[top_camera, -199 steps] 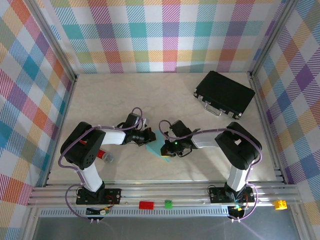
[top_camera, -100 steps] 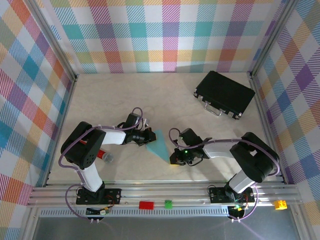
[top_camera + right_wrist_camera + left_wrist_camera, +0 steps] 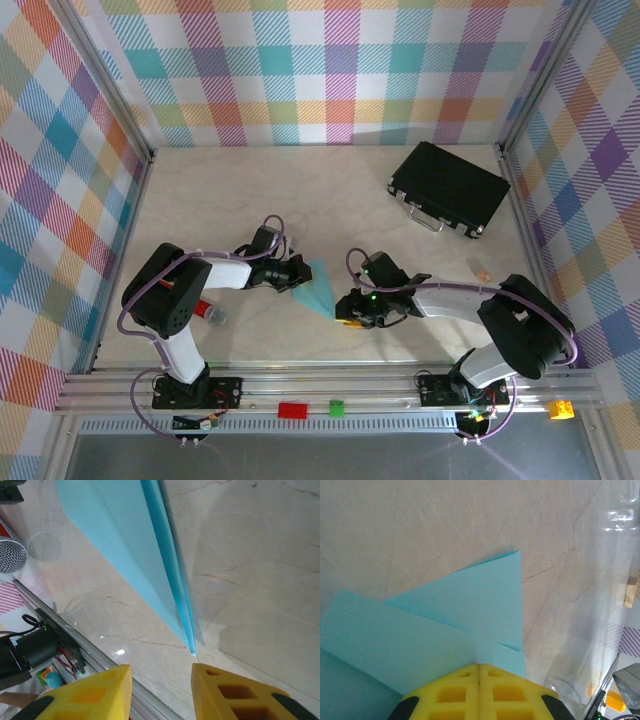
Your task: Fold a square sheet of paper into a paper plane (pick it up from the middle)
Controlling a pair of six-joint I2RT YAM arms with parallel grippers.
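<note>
Left gripper: closed tight on the folded sheet's wide end, anchoring it.
Right gripper: jaws parted, empty, just beside the pointed tip.
Sheet: between my arms, probably held steady for the next crease.

The table is a pale, marbled beige surface. A black case lies flat at its far right, turned at an angle, and a folded, pointed light-blue paper sits near the middle, seemingly resting on the top, though it may be partly lifted. A small red and silver object lies near left, a tiny orange scrap far right
</note>
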